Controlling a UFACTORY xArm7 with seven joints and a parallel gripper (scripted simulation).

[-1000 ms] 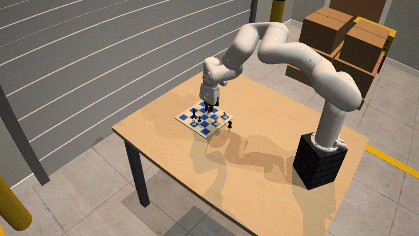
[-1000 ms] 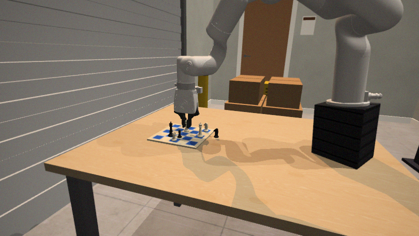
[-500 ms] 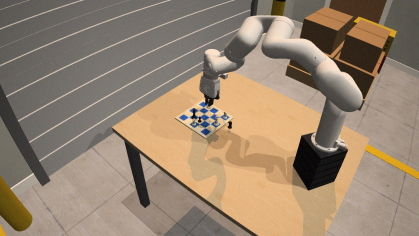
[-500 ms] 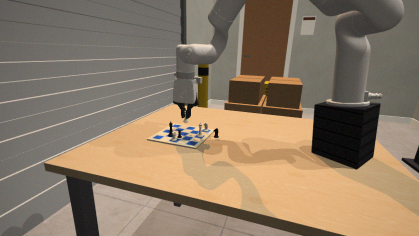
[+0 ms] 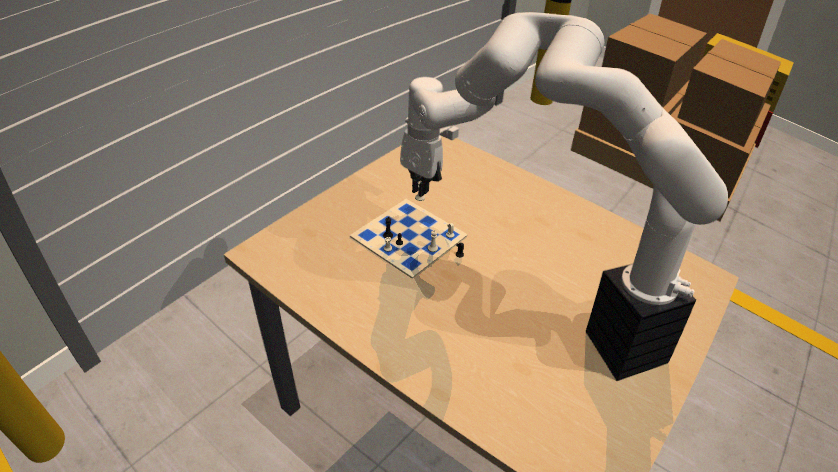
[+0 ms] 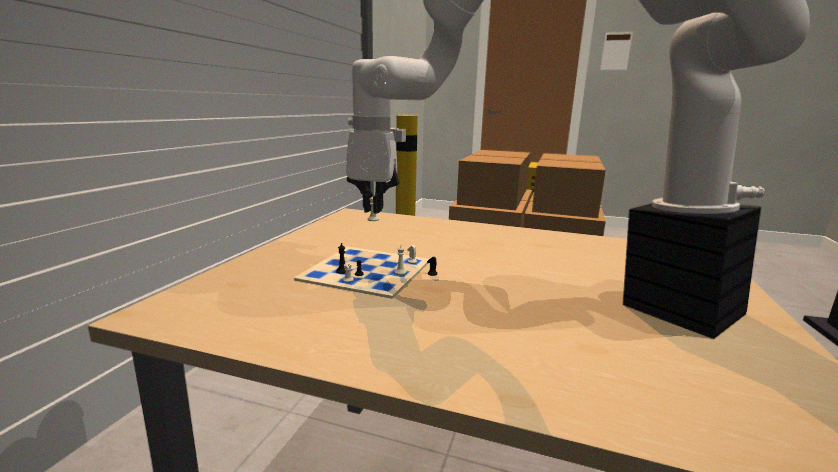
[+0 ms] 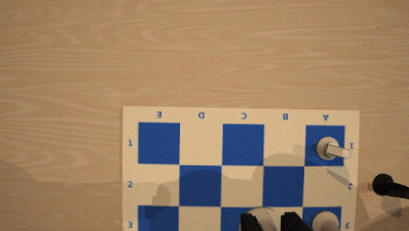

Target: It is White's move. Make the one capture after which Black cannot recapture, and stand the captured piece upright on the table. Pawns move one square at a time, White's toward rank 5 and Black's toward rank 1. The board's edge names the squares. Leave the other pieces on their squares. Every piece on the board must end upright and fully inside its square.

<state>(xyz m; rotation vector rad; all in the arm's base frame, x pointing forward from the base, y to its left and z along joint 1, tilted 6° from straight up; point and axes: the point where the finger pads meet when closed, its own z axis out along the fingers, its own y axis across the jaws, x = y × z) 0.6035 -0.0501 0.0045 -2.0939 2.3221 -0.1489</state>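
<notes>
My gripper (image 5: 419, 189) (image 6: 373, 206) (image 7: 267, 223) is shut on a white piece (image 5: 419, 198) (image 6: 373, 218) (image 7: 263, 214), held upright, well above the board (image 5: 360, 239) (image 6: 304, 280) (image 7: 130, 163). Its top is hidden by the fingers. A black king (image 5: 387, 228) (image 6: 341, 260) stands on D4, a black pawn (image 5: 399, 239) (image 6: 358, 269) on C4, and a short white piece (image 5: 387, 244) (image 6: 348, 273) on C5. A tall crowned white piece (image 5: 433, 241) (image 6: 400, 261) (image 7: 326, 222) stands on A3, and a white knight (image 5: 450, 230) (image 6: 412, 254) (image 7: 327, 148) on A1.
A black knight (image 5: 459, 250) (image 6: 432, 266) (image 7: 383, 184) stands upright on the table (image 5: 328, 304) (image 6: 263, 334) (image 7: 196, 54), off the board's A edge beside rank 2. The arm's black base (image 5: 636, 328) (image 6: 686, 269) stands farther right. A ribbed grey wall is behind the table.
</notes>
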